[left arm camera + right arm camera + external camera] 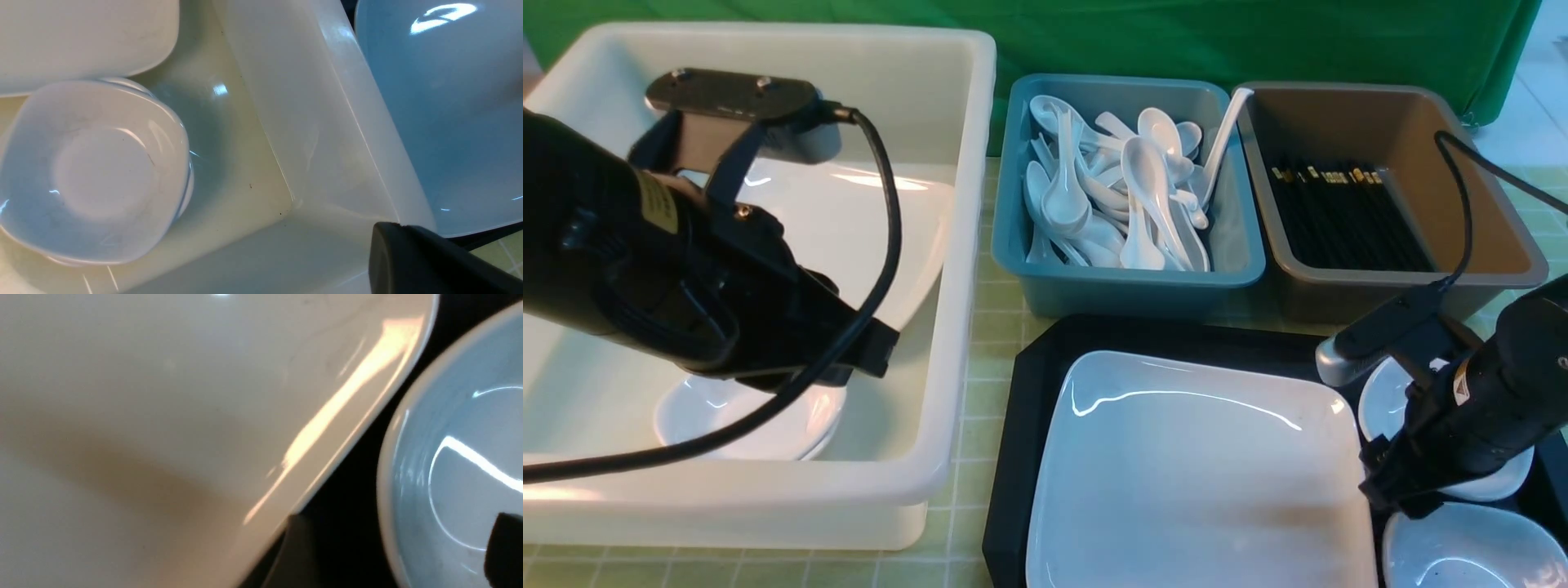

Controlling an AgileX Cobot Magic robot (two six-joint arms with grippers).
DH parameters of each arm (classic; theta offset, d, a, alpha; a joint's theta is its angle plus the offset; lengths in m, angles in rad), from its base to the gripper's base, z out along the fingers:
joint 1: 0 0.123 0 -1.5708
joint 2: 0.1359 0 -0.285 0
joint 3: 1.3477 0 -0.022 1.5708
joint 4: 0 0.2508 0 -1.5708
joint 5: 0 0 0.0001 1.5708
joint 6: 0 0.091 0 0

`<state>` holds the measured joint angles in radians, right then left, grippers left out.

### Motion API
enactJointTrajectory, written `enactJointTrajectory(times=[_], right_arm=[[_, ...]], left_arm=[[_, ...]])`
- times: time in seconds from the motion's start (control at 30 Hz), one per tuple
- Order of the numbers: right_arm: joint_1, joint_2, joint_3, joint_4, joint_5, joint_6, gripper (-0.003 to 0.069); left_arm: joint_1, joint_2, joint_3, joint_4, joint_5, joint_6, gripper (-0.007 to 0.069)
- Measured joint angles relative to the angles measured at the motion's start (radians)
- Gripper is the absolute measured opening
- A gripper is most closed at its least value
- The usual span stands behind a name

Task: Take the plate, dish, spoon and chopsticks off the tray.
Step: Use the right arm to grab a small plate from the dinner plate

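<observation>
Three tubs are lining the far side of the table in the front view. The white tub point(964, 245) is sitting on the left, with a stowed plate point(890, 245) and stowed dishes point(768, 425) lying in it. The teal tub point(1013, 245) is holding a heap of spoons point(1127, 188), and the brown tub point(1494, 237) is holding the chopsticks point(1339, 212). The tray point(1029, 392) is lying in front of them, carrying the plate point(1201, 474), a near dish point(1462, 547) and a far dish point(1380, 400). The left gripper point(833, 371) is hanging inside the white tub above the stowed dishes. The right gripper point(1401, 498) is reaching low at the plate's right edge, between the plate and the two dishes.

From the left wrist, the stowed dishes are stacked on the tub floor beside the stowed plate point(81, 41), and the plate point(441, 122) on the tray is showing beyond the tub wall point(318, 122). Only one black fingertip point(408, 261) is entering this picture — the claw is pressed together and holding nothing.

From the right wrist, the claw is standing spread wide. One finger point(296, 547) is sitting at the plate's point(163, 416) rim and the other is hovering over the far dish, with bare tray point(355, 498) between them. Whether either finger is touching the china I cannot tell.
</observation>
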<state>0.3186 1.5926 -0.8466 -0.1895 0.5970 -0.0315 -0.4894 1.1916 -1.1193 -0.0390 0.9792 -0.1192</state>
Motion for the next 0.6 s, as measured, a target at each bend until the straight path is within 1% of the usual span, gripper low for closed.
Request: enactJointTrajectory(times=[0.2, 0.4, 0.6], right_arm=[[0.0, 0.006, -0.02, -0.006, -0.019, 0.012, 0.0552], [0.0, 0.051, -0.026, -0.052, 0.0, 0.015, 0.0553], [0.0, 0.077, -0.026, -0.084, 0.012, 0.048, 0.0553]], left_arm=[[0.0, 0.0, 0.0, 0.0, 0.0, 0.0, -0.0008], [0.0, 0.0, 0.0, 0.0, 0.005, 0.009, -0.0008], [0.0, 0.0, 0.0, 0.0, 0.02, 0.016, -0.0008]])
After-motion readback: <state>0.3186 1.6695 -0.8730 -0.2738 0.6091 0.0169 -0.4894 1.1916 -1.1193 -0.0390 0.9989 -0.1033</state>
